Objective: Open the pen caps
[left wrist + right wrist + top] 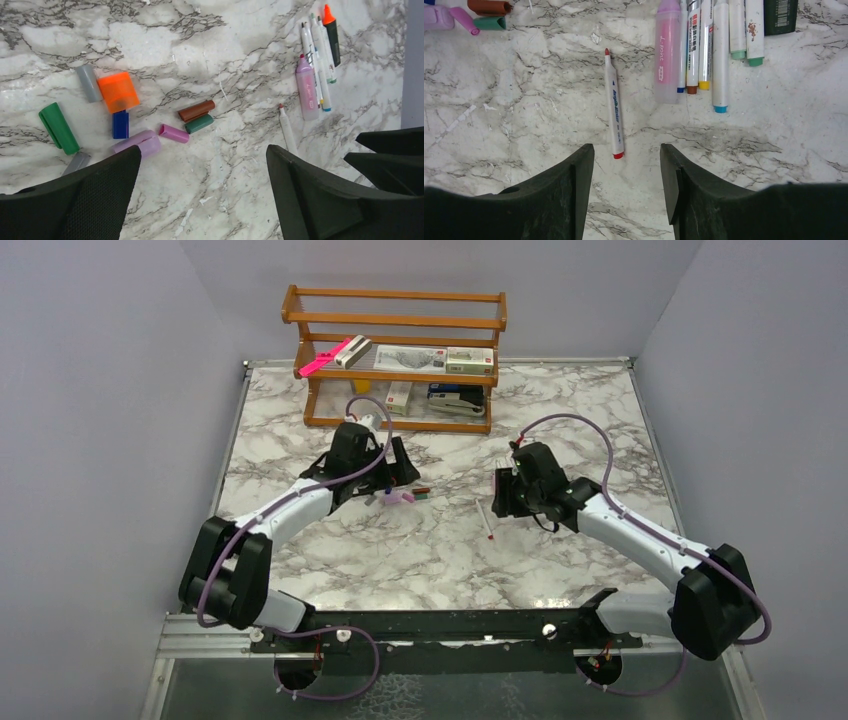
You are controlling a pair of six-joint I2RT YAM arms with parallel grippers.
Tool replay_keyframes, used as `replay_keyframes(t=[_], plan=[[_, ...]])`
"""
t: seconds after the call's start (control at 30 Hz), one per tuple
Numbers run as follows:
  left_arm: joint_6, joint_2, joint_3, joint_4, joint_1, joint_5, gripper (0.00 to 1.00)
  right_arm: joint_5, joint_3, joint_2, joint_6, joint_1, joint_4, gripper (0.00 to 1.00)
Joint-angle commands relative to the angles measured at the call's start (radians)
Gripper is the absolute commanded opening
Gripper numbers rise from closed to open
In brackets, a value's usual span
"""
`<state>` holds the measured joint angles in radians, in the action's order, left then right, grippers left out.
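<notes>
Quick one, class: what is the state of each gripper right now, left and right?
Left gripper: open, holding nothing.
Right gripper: open, holding nothing; the uncapped marker lies loose ahead of it.

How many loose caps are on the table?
9 in the left wrist view: grey cap, orange cap, green cap, blue cap and lilac cap at left, second grey cap by the finger, pink cap, brown cap and dark green cap in the middle. More may be hidden.

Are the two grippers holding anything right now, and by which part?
Nothing is held. The left gripper and right gripper both stand open and empty; the red-tipped marker lies loose on the table.
</notes>
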<state>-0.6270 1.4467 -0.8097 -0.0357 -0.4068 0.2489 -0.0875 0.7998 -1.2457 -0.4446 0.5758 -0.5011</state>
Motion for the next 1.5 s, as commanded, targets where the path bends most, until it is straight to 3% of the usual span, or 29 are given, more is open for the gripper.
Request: replay_keyframes(t=[0.0,0.07,0.13,0.17,0.2,0.33,0.6,0.73,0.83,0.9,1.0,1.13,1.47], plan=[[0.033,-0.094,-0.026,-0.045,0.005,-0.057,0.99,-0.052,0.001,0.042,-0.014,-0.006,0.018,0.53],[0.053,-0.137,-0.034,-0.077,0.003,-0.122,0.99,-0.075,-0.006,0.059,-0.002,-0.005,0.038,0.57],[0.072,-0.180,-0.033,-0.093,0.003,-0.203,0.99,-0.083,-0.007,0.069,0.031,-0.005,0.066,0.70],[0.082,-0.201,-0.031,-0.100,0.003,-0.237,0.99,-0.098,-0.005,0.068,0.050,-0.006,0.080,0.90],[0.092,-0.223,-0.024,-0.100,0.003,-0.263,0.99,-0.132,-0.002,0.066,0.065,-0.005,0.090,0.97],[0.144,-0.303,-0.013,-0.097,0.003,-0.320,0.99,-0.266,0.017,0.069,0.109,-0.007,0.127,0.99],[0.221,-0.398,0.017,-0.047,0.005,-0.472,0.99,-0.327,-0.015,0.150,0.212,-0.048,0.322,1.00],[0.317,-0.414,0.127,0.137,0.007,-0.499,0.99,-0.242,-0.119,0.159,0.193,-0.159,0.527,1.00],[0.417,-0.421,0.279,0.373,0.011,-0.513,0.99,-0.211,-0.193,0.147,0.203,-0.278,0.652,1.00],[0.502,-0.397,0.354,0.510,0.014,-0.484,0.99,-0.213,-0.234,0.133,0.182,-0.357,0.690,1.00],[0.537,-0.336,0.375,0.546,0.022,-0.543,0.99,-0.211,-0.292,0.143,0.138,-0.437,0.749,1.00],[0.579,-0.283,0.438,0.644,0.070,-0.577,0.99,-0.246,-0.388,0.149,0.170,-0.439,0.898,1.00],[0.601,-0.080,0.530,0.947,0.234,-0.448,0.99,-0.317,-0.480,-0.025,0.201,-0.440,1.191,1.00]])
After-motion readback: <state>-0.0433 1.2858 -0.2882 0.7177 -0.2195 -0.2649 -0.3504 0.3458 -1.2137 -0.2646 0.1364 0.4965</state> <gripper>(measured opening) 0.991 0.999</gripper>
